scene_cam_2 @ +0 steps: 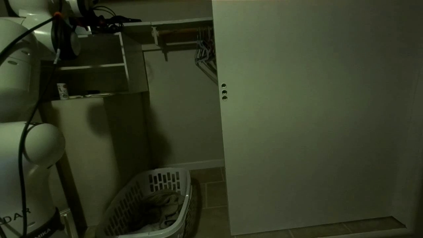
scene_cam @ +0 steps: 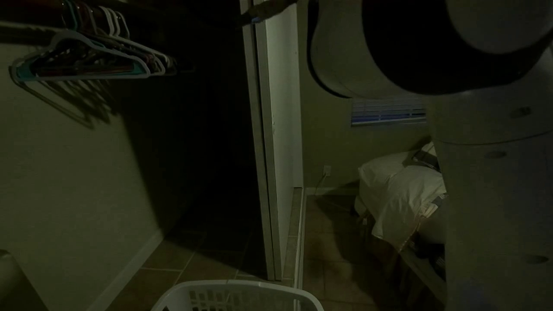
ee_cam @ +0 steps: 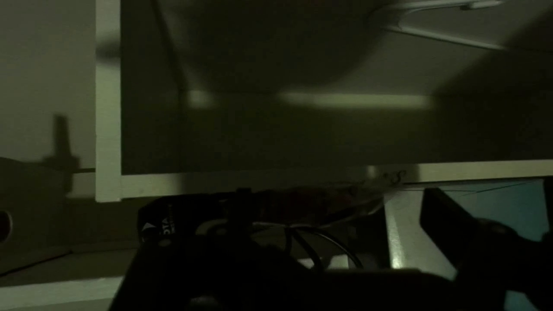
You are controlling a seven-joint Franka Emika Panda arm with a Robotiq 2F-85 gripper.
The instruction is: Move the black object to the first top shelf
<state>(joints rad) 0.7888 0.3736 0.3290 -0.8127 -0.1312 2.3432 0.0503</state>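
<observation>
Nearest stood one white arm (scene_cam_2: 44,143), in front of the shelf unit (scene_cam_2: 136,66) and covering part of its left side in an exterior view. In the wrist view we saw its one gripper (ee_cam: 339,194), two dark fingers (ee_cam: 440,224) set well apart; we made out nothing clasped between them. Past them, in dim light, we saw one see-through wrapper (ee_cam: 367,201), at least two black cables (ee_cam: 304,246) and one black item with white lettering (ee_cam: 183,211), partly hidden by the gripper; we could not fix their places against the shelf unit.

We counted one laundry basket (scene_cam_2: 186,198), low in front of the shelf unit, with cloth (scene_cam_2: 162,205) heaped inside.

In the shelf unit we counted two open compartments, one above the other. The lower held one patterned cylinder (scene_cam_2: 62,91) and, to its right, one flat black object (scene_cam_2: 92,92). Whether the task meant this or the lettered item, we could not tell. A dark tangle (scene_cam_2: 112,25) sat atop the shelf unit.

To its right we saw one door (scene_cam_2: 307,115) with three round holes (scene_cam_2: 224,92); between them hung hangers (scene_cam: 86,77), too overlapped to count. Farthest off, in an exterior view, we noted one bed (scene_cam: 410,190) and one window (scene_cam: 386,114).
</observation>
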